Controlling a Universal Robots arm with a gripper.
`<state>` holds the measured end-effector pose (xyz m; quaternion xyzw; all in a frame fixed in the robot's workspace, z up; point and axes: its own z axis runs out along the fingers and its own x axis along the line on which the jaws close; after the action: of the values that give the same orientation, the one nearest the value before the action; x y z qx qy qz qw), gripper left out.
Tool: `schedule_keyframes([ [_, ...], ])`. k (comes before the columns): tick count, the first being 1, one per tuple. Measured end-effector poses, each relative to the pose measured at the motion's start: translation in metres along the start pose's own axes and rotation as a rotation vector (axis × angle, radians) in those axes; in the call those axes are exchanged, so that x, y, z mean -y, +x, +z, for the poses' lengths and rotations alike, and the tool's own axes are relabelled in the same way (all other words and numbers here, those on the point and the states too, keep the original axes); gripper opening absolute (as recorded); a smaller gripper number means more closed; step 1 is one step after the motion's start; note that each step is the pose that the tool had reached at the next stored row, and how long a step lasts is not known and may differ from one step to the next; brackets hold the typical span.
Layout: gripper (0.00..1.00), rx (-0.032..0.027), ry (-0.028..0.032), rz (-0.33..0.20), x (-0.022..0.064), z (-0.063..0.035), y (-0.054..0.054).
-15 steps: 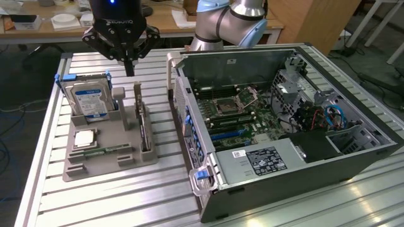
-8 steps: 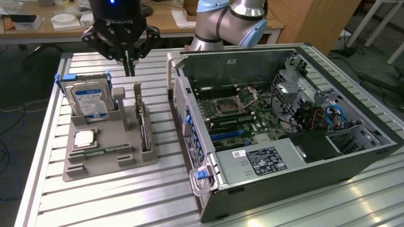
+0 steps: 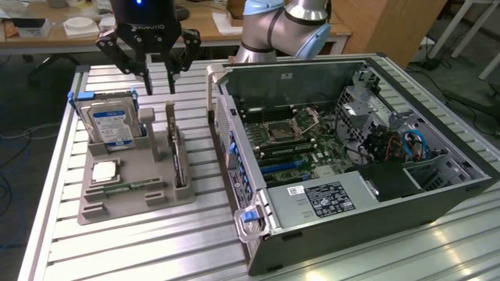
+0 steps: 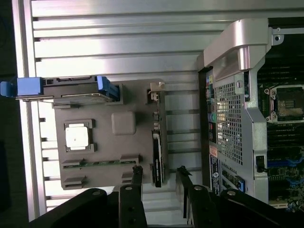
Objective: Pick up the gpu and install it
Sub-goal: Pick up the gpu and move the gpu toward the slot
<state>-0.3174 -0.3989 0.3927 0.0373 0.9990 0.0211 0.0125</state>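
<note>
Hovering with hand part open, empty, above gpu standing on edge in grey tray slot, just beside computer case on desk. Seems light, stiff, fragile: best taken across thin top edge, squeezing flat faces gently.

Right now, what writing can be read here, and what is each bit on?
"ROBOTIQ": on the gripper.
Blue-white label on the hard drive: too small to read.
Black sticker on the computer case: too blurred to read.
</note>
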Motion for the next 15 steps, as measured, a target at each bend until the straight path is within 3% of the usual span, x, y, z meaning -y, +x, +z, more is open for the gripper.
schedule_keyframes([
  [8,0.41,-0.0078,0.0008,-0.117,0.0002,0.0046,0.000],
  [15,0.41,-0.0094,0.0006,-0.137,0.0007,0.0172,0.000],
])
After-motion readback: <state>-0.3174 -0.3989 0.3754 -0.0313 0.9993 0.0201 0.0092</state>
